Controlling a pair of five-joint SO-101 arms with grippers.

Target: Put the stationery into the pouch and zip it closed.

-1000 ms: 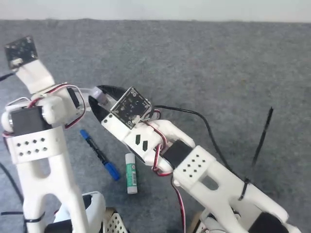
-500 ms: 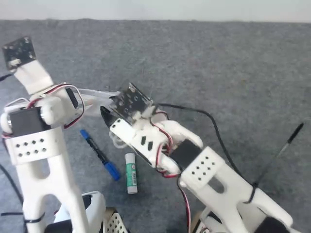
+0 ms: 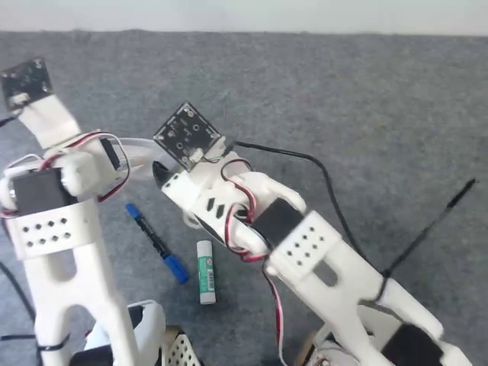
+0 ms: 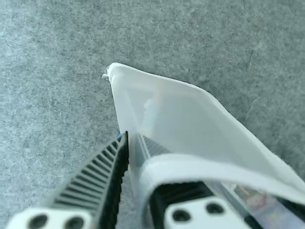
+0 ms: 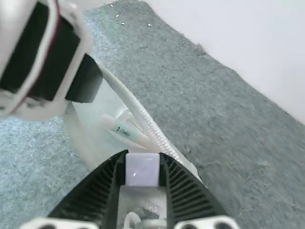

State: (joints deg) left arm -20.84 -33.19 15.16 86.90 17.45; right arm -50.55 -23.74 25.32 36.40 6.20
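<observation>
Translucent pouch [image 4: 190, 124] held up off surface [image 3: 366, 114], mouth open, pen [image 5: 121, 130] inside | thin, limp, probably slippery; stiffer zip rim likely best hold | left pincer [image 4: 143, 162] clenched on rim | right pincer [image 5: 142, 164] clamping pale block [image 5: 141, 169] by mouth | marker [image 3: 156, 242], glue stick [image 3: 205, 272] lying near.
</observation>
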